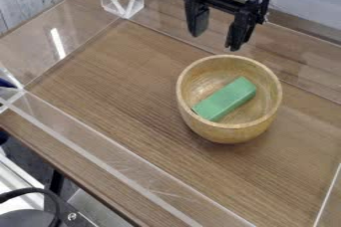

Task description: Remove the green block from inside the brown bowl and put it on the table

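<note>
The green block (224,99) is seen lying flat and slanted inside the brown bowl (194,80), on its pale inner floor. The bowl is set on the table (107,92), right of centre, within low clear walls (80,143). The gripper (221,27) is held above the bowl's far rim, fingers spread wide, nothing grasped.

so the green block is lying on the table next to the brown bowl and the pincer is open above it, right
Not quite. The green block lies inside the brown bowl, not on the table beside it; the camera view shows it resting on the bowl's pale inside. The rest holds: the pincer hangs open above the bowl.
</note>
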Robot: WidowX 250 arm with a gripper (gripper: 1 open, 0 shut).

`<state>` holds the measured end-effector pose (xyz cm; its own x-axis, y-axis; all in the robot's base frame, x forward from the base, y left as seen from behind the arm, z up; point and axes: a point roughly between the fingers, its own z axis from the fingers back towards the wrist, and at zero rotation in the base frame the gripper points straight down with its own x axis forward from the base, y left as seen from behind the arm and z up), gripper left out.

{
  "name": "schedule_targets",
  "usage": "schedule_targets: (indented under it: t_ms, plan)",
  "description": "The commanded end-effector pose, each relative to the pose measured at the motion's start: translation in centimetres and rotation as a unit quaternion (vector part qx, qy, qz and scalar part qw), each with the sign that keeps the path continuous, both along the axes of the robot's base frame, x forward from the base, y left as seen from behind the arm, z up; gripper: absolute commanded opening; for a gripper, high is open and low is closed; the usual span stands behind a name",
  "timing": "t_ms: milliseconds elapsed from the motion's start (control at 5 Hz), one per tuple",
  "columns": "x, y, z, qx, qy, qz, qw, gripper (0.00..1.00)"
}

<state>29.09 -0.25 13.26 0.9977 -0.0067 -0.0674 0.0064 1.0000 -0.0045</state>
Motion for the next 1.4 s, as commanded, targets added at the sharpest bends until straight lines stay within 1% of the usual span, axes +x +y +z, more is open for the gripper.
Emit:
schedule_targets:
  t_ms: [0,200,400,600,800,1200]
  plan:
    - [0.0,-0.3,-1.2,-0.001,0.01,-0.005,0.9999,0.0]
    - [-0.4,-0.6,-3.6,0.001,0.022,-0.016,0.9996,0.0]
    - [-0.3,-0.9,-4.9,0.0,0.025,-0.023,0.9994,0.0]
    - [0.0,-1.0,-5.7,-0.002,0.027,-0.027,0.9993,0.0]
    - [0.2,-1.2,-6.1,-0.003,0.026,-0.029,0.9992,0.0]
    - [0.5,-1.4,-5.8,-0.005,0.02,-0.033,0.9993,0.0]
